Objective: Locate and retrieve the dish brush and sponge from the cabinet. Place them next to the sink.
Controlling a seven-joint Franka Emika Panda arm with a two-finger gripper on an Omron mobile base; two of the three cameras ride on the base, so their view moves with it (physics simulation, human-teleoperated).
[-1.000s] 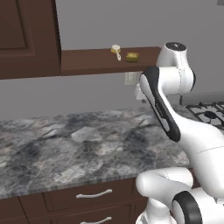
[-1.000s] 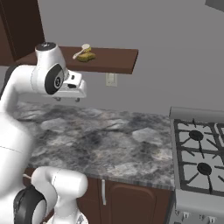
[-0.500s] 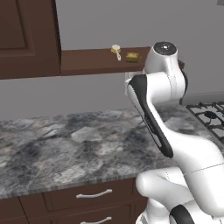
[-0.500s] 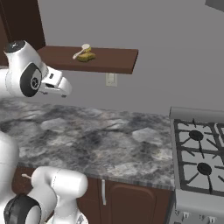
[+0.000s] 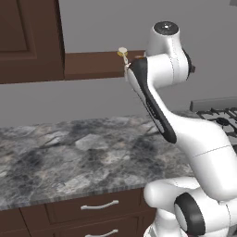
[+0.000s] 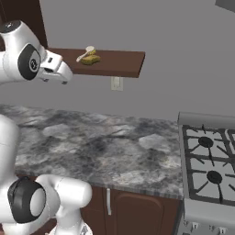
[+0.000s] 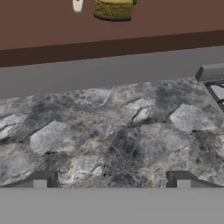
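A grey wall stands behind a long counter of grey marbled stone [image 6: 105, 147], and on this wall, above the counter, hangs the thin brown shelf board [image 6: 117, 62] of the cabinet [image 5: 28, 39], which I take as the landmark. On the shelf lie the dish brush [image 6: 85, 53] and the sponge [image 6: 90, 59], touching or almost touching each other, the brush a little nearer to the cabinet door. The gripper [image 7: 111, 177] is raised to about the height of the shelf, in front of it and in line with the sponge; its fingers [image 7: 43, 178] stand wide apart and hold nothing. I judge the step in hand is the reach for the first thing. To do it well, the hand should come above the board level, then go forward over the front edge, because the two things sit close together and a careless push can knock one off the shelf. The sponge is probably soft and easy to pinch; the brush has a thin handle and may roll. Below the shelf a wall outlet [image 6: 116, 83] is on the wall, a stove [image 6: 209, 160] stands past the free end of the shelf, and drawers [image 5: 99, 206] are under the counter. Nothing stands between the gripper and the shelf; the board's front edge is the only obstacle.
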